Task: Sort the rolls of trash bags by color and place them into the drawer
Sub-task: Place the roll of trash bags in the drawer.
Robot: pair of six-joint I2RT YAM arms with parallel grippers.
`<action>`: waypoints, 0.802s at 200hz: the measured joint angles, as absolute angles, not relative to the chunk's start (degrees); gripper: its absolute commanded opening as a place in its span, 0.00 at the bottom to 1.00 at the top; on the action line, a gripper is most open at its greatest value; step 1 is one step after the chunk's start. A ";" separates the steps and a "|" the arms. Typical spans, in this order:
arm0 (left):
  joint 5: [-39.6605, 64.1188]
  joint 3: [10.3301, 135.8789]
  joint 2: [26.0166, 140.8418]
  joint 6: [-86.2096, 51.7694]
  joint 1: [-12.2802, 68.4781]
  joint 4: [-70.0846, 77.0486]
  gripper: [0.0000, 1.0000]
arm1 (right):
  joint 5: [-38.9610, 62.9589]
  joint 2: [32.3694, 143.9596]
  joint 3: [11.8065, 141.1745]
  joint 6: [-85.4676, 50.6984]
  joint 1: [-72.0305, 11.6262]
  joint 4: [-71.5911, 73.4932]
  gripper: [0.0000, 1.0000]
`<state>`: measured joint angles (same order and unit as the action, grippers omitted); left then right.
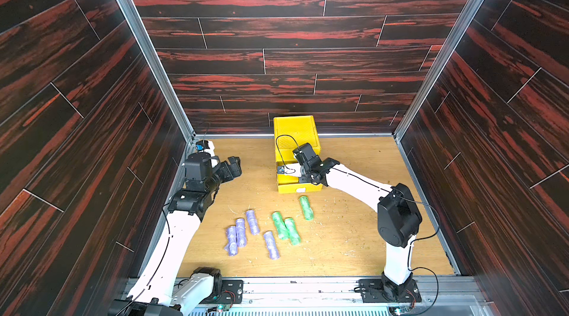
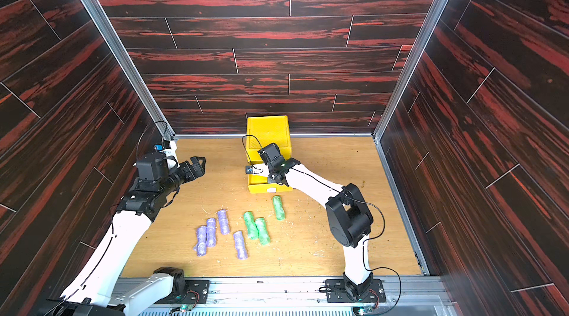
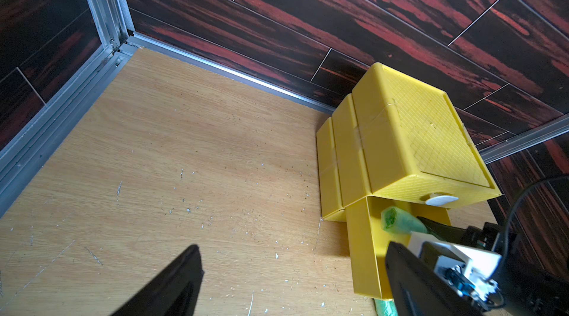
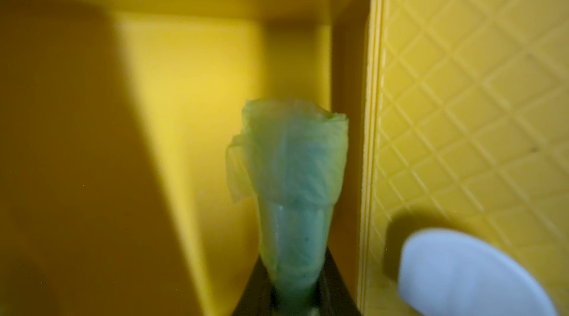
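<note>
The yellow drawer cabinet [image 1: 296, 133] [image 2: 267, 133] stands at the back of the table, with the drawer just below its top one pulled out [image 1: 288, 179] [image 3: 365, 243]. My right gripper [image 4: 292, 297] is shut on a green roll [image 4: 292, 176] [image 3: 400, 222] and holds it inside that open drawer [image 4: 191, 83]. In both top views the wrist hides its fingers. Three green rolls [image 1: 306, 207] [image 1: 279, 225] [image 1: 292, 231] and several purple rolls [image 1: 252, 222] [image 2: 240, 245] lie on the table in front. My left gripper [image 1: 235, 164] [image 3: 289, 280] hangs open left of the cabinet, holding nothing.
Dark wood-pattern walls with aluminium rails [image 1: 172, 89] close in the table [image 1: 354, 222] on three sides. The top drawer front carries a white patch [image 3: 441, 200] [image 4: 468, 274]. Both arm bases sit on the front rail [image 1: 308, 289].
</note>
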<state>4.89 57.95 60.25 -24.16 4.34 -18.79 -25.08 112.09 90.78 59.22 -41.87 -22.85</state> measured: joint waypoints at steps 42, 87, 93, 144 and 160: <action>4.89 57.95 60.25 -24.16 4.14 -18.79 0.97 | -27.11 112.84 90.78 59.27 -41.39 -20.62 0.32; 4.89 57.95 60.25 -24.16 4.08 -18.79 0.97 | -27.62 112.84 90.72 59.53 -41.45 -20.12 0.40; 4.89 57.95 60.25 -24.16 4.05 -18.79 0.97 | -27.62 112.84 90.70 59.61 -41.45 -20.12 0.40; 4.89 57.95 60.25 -24.16 3.99 -18.79 0.97 | -27.59 112.79 90.70 59.61 -41.45 -20.14 0.39; 4.89 57.95 60.25 -24.16 3.90 -18.79 0.97 | -27.55 112.44 90.70 59.31 -41.45 -20.58 0.39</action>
<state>4.89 57.95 60.25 -24.16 3.90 -18.79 -27.55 112.44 90.70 59.31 -41.45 -20.58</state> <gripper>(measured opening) 0.968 0.390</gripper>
